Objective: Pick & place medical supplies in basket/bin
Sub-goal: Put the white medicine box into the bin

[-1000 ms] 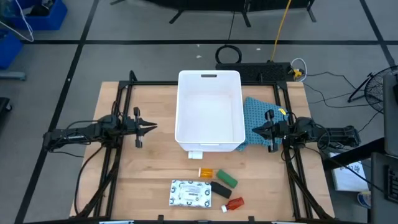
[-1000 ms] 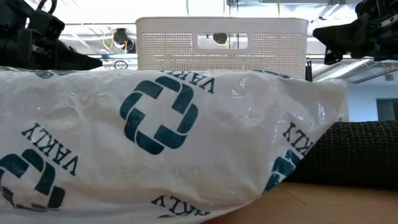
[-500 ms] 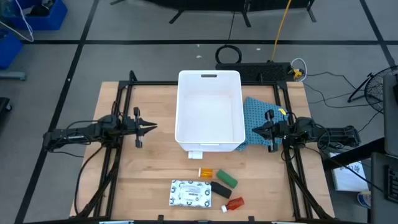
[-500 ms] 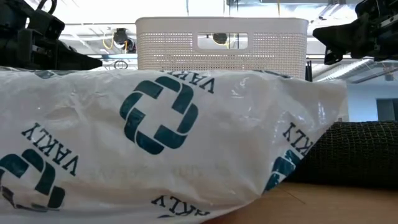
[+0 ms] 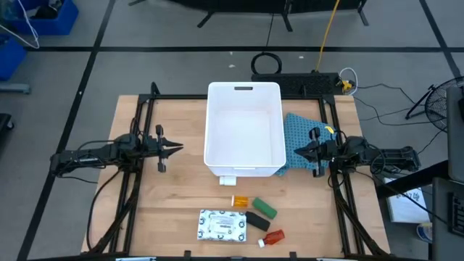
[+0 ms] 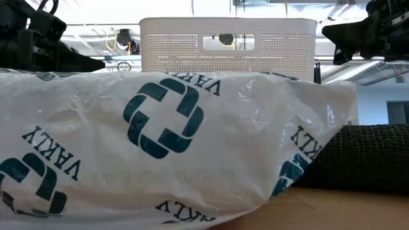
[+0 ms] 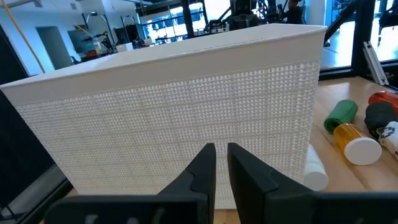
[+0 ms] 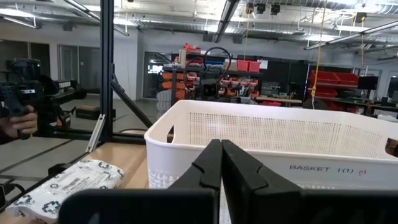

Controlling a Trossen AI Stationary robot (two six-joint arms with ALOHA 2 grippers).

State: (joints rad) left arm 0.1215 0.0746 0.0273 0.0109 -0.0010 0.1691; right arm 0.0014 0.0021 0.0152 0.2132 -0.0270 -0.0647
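Currently: five supplies (image 5: pixel 249 214) | one basket (image 5: pixel 244 130) | left gripper (image 5: pixel 177 148) slightly open, right gripper (image 5: pixel 297 151) pressed together

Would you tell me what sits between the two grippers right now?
In the high view, the white tub stands between the left gripper and right gripper, with the blue cloth edging toward the right one.

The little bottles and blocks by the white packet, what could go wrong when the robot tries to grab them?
The orange-and-white vial, green block, black block and red bottle lie crowded beside the packet, so fingers might bump neighbours. The round vial could roll. The basket has tall walls an arm might hit.
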